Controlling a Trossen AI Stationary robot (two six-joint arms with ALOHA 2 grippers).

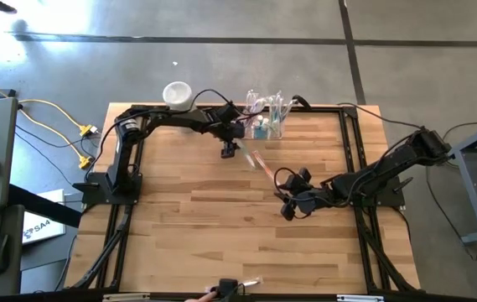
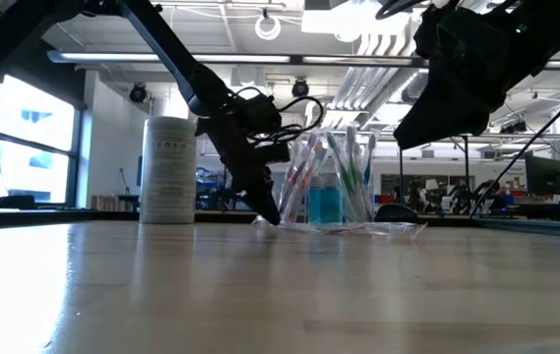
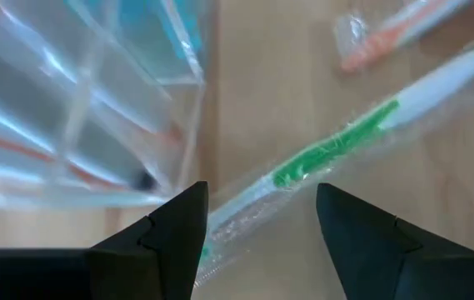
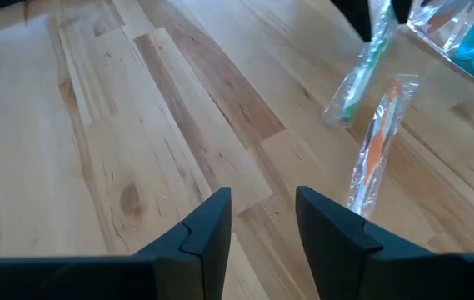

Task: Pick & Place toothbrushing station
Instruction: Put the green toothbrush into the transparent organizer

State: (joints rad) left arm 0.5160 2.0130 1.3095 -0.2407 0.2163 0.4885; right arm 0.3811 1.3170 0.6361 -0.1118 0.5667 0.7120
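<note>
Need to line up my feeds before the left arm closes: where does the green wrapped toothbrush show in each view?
High view: green wrapped toothbrush just under the left gripper, beside the clear holder.
Low view: flat on the table at the left gripper's tip, in front of the clear holder.
Left wrist view: diagonal, running between the open fingers.
Right wrist view: upper right, next to the orange one.
Shared landmark: the clear holder.

A wooden table [image 1: 221, 235] of pale planks fills the middle of the high view. At its far edge, left of the middle, stands a whitish round container [image 1: 177, 94], upright. A green-and-white toothbrush in a clear wrapper [image 4: 359, 73] lies flat on the wood, and an orange one in its wrapper [image 4: 376, 142] lies just beside it. Yellow cables [image 1: 54, 134] trail over the grey floor to the left of the table.
</note>
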